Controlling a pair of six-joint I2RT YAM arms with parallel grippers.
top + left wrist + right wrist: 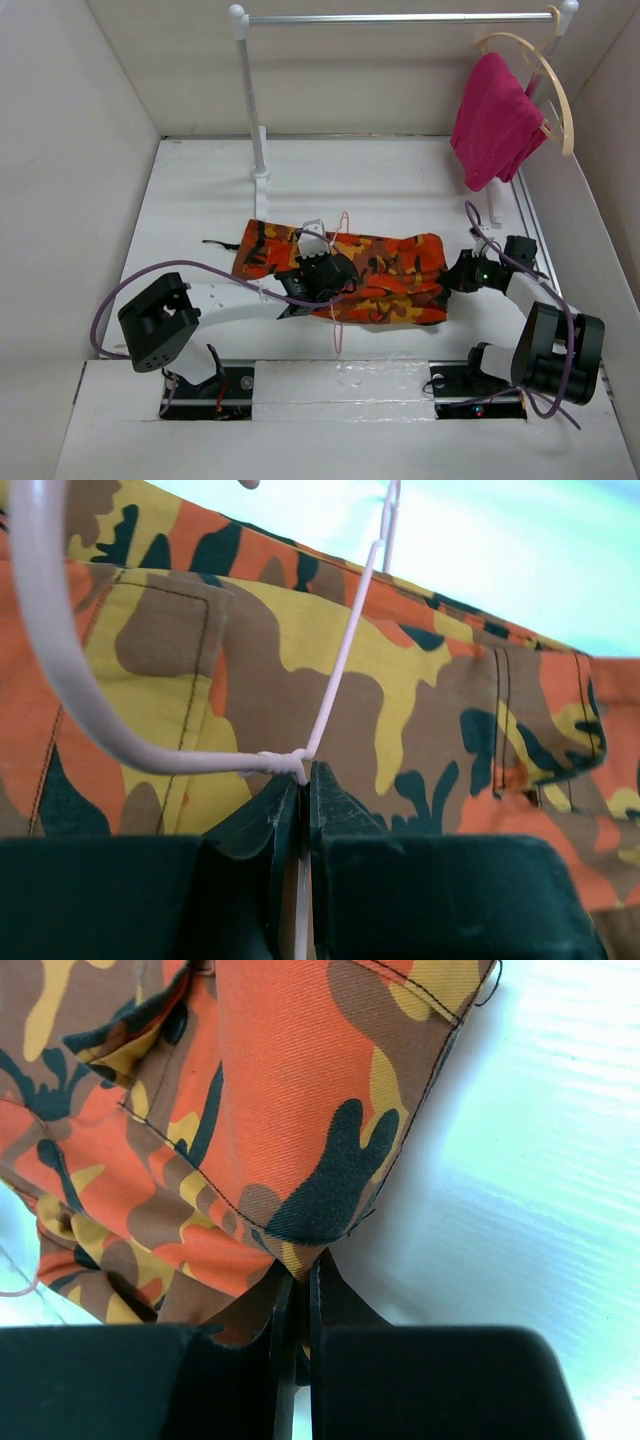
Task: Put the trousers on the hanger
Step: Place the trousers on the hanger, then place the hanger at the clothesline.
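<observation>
Trousers point(385, 275) lying folded flat across the middle of the tabletop point(400, 190), with the hanger point(337, 325) laid crosswise over them, hook pointing back toward the left wrist camera. Gripping the hanger at its twisted neck with left fingers point(295, 795) pressed fully together; pinching a corner of the trousers' cloth with right fingers point(290, 1285), likewise closed. Cannot tell whether any wire runs under cloth. Judged roughly midway: both pieces grasped; left to do, draping the trousers over the bar.
</observation>
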